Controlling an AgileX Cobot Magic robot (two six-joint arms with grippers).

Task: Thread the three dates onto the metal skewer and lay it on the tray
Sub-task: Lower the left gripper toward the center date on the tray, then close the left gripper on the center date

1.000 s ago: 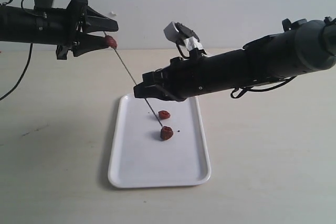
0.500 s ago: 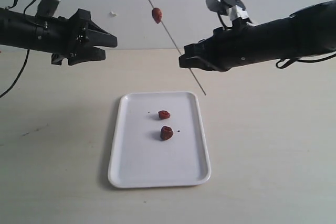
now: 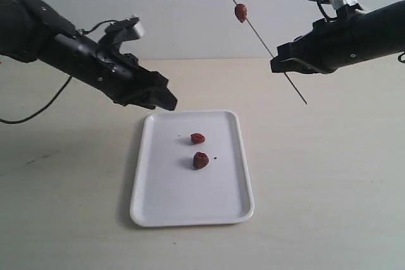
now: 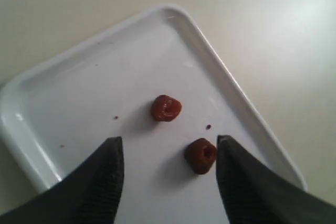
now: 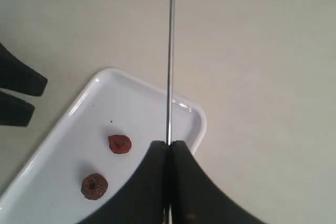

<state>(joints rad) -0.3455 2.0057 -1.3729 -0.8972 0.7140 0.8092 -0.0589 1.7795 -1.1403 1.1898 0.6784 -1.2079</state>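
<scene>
Judging by the exterior view, roughly a third of the threading is done. One threaded date (image 3: 240, 12) sits high on the metal skewer (image 3: 262, 40). The farther date (image 3: 198, 138) and the nearer date (image 3: 200, 160) lie loose, close together near the middle of the tray (image 3: 147, 175). Both remain to be speared, and then the skewer has to be laid down. The right claw (image 3: 283, 66) grips the skewer low on its shaft and holds it tilted in the air, well above the surface (image 3: 329, 175) and right of the tray. The lower tip pokes out beneath the claw. The left claw (image 3: 166, 98) hangs over the tray's far left corner, short of the loose fruit.

The left wrist view shows that claw's fingers (image 4: 100, 182) spread wide with nothing held. One loose date lies beneath the gap, close to one finger, and the other lies a little beyond.

The right wrist view shows the jaws pinched tight on the rod, which runs straight out from between them. Both loose dates lie on the tray below, off to one side. The threaded date is out of view.
</scene>
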